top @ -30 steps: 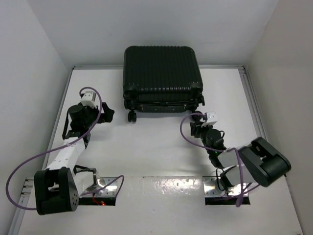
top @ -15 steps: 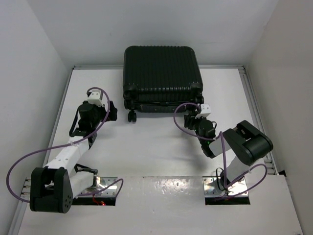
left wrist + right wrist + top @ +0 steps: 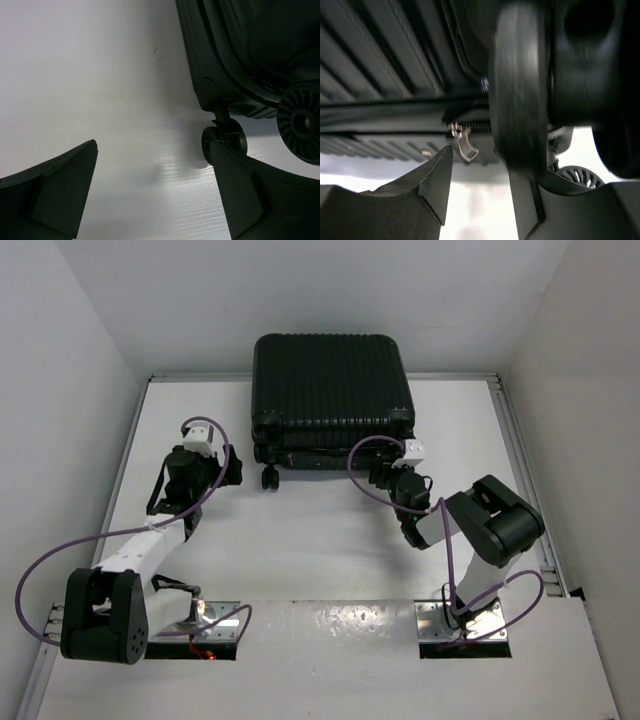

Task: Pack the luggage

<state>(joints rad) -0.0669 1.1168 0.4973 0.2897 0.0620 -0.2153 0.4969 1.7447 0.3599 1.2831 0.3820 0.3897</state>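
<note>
The luggage point(image 3: 330, 390), a black ribbed hard-shell suitcase, lies closed at the back of the table with its wheels toward me. My left gripper point(image 3: 232, 468) is open and empty, just left of the front-left wheel point(image 3: 269, 478). In the left wrist view point(image 3: 155, 185) the small wheel point(image 3: 224, 141) sits right by my right finger, under the shell point(image 3: 220, 60). My right gripper point(image 3: 385, 478) is open and empty at the suitcase's front edge near its right side. In the right wrist view point(image 3: 480, 185) a wheel point(image 3: 517, 85) looms close, and a silver zipper pull point(image 3: 464, 142) hangs between the fingers.
White walls close in the table on the left, right and back. A metal rail point(image 3: 515, 440) runs along the table's right edge. Purple cables loop from both arms. A second, larger wheel point(image 3: 300, 122) shows at the right of the left wrist view.
Both arms have reached toward the suitcase. The left gripper moved only slightly right, still beside the front-left wheel. The right gripper moved left and forward to the suitcase's front edge.
</note>
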